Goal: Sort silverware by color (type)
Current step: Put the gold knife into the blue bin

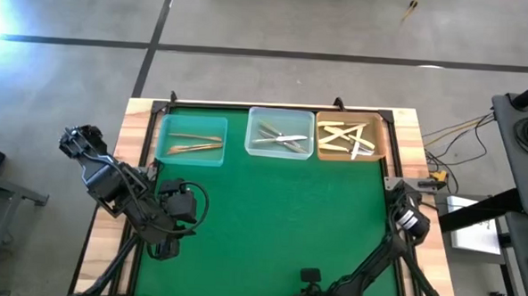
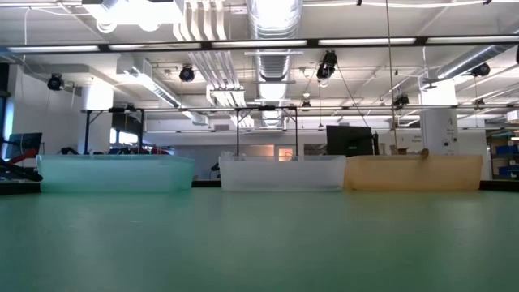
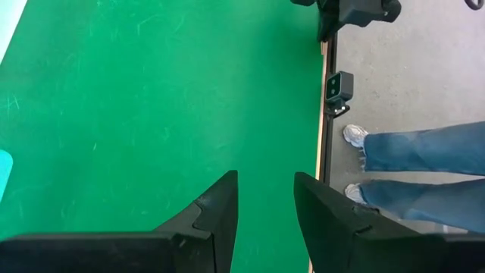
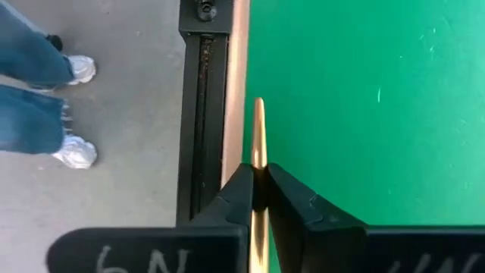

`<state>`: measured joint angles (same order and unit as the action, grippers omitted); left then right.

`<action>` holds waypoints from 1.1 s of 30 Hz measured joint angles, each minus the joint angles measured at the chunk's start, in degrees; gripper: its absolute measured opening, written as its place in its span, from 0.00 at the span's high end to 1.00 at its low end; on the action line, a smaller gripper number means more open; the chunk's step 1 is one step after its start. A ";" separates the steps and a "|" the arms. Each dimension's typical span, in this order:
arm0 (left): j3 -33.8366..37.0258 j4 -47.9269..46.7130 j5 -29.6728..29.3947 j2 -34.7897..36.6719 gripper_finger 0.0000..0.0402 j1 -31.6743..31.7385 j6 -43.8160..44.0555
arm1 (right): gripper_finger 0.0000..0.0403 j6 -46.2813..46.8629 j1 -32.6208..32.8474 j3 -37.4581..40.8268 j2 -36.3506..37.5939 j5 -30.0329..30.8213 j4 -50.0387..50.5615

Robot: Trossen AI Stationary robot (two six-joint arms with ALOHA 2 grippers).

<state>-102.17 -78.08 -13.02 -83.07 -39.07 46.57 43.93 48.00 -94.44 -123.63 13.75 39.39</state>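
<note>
The green tabletop (image 1: 279, 220) is flanked by two folded dark arms. Along its far edge three trays are lined up: a teal tray (image 1: 193, 140) toward the far left corner, a clear tray (image 1: 281, 134) in the middle, an amber tray (image 1: 351, 137) toward the far right corner. Golden-bronze pieces (image 1: 193, 146), silver-grey pieces (image 1: 279, 139) and cream-yellow pieces (image 1: 347, 138) are held in them respectively. The left claw (image 3: 265, 199) is kept near the left edge, its fingers parted over bare green. The right claw (image 4: 259, 178), at the near edge, is seen clamped on a golden-bronze utensil (image 4: 258, 136). A person's legs (image 4: 34, 83) are seen on the floor beyond.
</note>
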 joint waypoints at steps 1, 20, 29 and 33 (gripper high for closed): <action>0.00 0.00 -0.02 0.00 0.72 0.00 0.00 | 0.96 0.01 -0.23 0.01 0.00 -0.64 0.06; 0.34 -0.87 -2.09 0.00 0.72 -0.82 -1.31 | 0.99 -4.53 -9.88 1.86 12.41 4.76 21.93; 4.17 -4.07 -7.03 0.20 0.72 -4.93 -0.82 | 0.99 -6.80 -19.82 3.62 25.26 19.09 18.77; 7.61 -4.07 -9.02 0.76 0.72 -6.63 0.69 | 0.98 -10.55 -24.08 3.74 27.63 18.61 14.00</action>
<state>-94.56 -82.16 -22.04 -82.31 -45.70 47.26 33.37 23.93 -90.70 -96.01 32.36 53.39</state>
